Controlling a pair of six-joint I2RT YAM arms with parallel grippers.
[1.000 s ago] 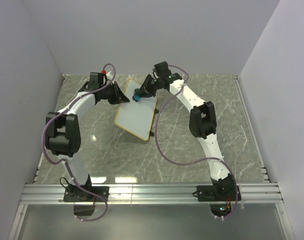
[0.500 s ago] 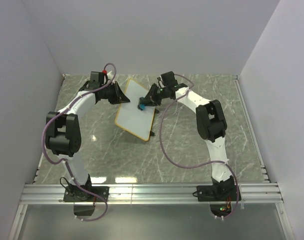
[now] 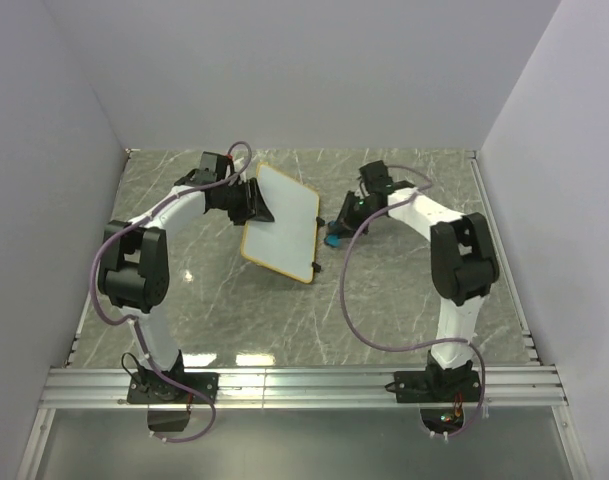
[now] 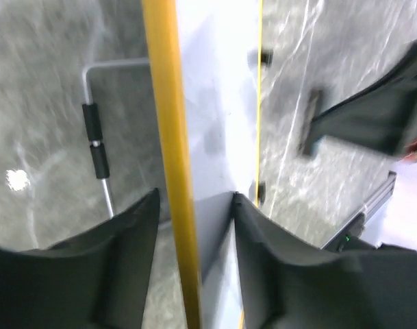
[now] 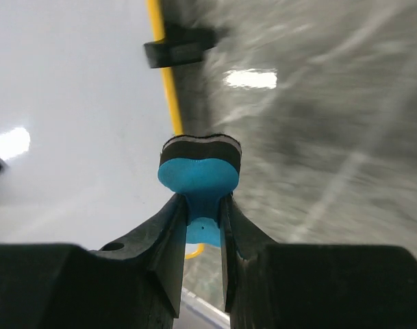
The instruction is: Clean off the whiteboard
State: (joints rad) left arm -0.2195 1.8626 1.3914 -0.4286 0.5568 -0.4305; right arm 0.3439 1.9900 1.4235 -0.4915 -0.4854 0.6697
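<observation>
The whiteboard, white with a thin wood frame, sits tilted in the middle of the marble table. My left gripper is at its left edge and stands open. In the left wrist view the frame runs between the fingers, with a gap to the left finger. The board's face looks blank. My right gripper is just off the board's right edge, low over the table, shut on the blue eraser. In the right wrist view the eraser hangs beside the board.
A bent wire stand shows behind the board on the left. A black foot sticks out from the board's edge. The right arm is close beyond the board. Grey walls enclose the table, and an aluminium rail runs along the front.
My left gripper has opened around the board's edge, and the board has shifted a little to the right. The right gripper has carried the eraser off the board's face, rightward and down.
</observation>
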